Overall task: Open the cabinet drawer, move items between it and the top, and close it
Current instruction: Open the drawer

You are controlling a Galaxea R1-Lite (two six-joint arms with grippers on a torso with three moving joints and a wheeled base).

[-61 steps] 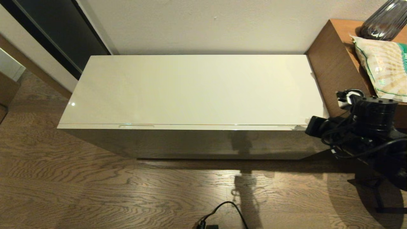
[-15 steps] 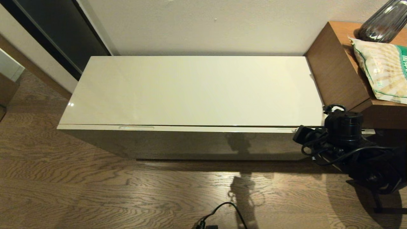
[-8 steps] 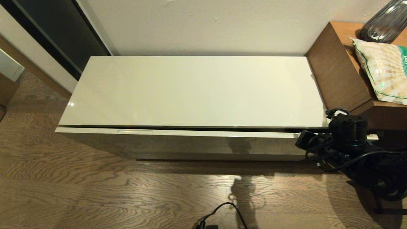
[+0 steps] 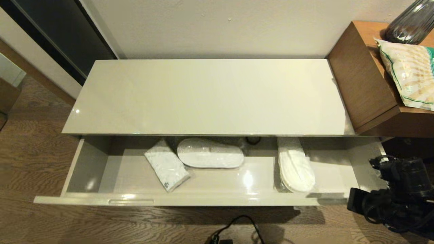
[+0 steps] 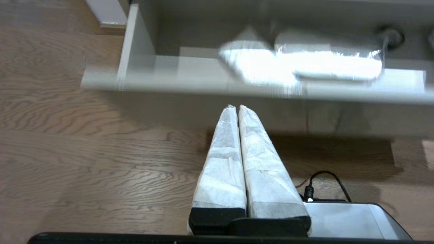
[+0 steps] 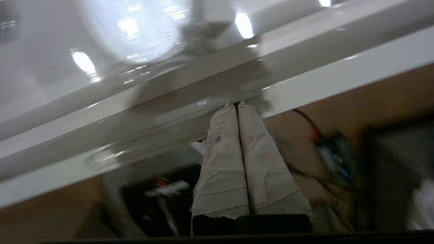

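The cabinet drawer (image 4: pixel 210 199) stands pulled far out over the floor. Inside it lie a white packet at the left and two pairs of white slippers in clear plastic: one in the middle (image 4: pixel 210 153) and one at the right (image 4: pixel 295 166). The glossy cream top (image 4: pixel 210 98) is bare. My right gripper (image 6: pixel 236 104) is shut, with its tips against the drawer's front rim (image 6: pixel 190 101) at the right end. In the head view only its black wrist (image 4: pixel 390 200) shows there. My left gripper (image 5: pixel 235 107) is shut with nothing in it, low over the floor before the drawer front (image 5: pixel 190 84).
A small black ring (image 4: pixel 252 139) lies at the back of the drawer. A taller brown wooden table (image 4: pixel 366 81) adjoins on the right, carrying a snack bag (image 4: pixel 410 71) and a dark vase (image 4: pixel 410 22). A black cable (image 4: pixel 237 223) lies on the floor.
The drawer was only a crack open half a second ago and now stands far out, showing the slippers. My right arm has drawn back toward me with the drawer's front.
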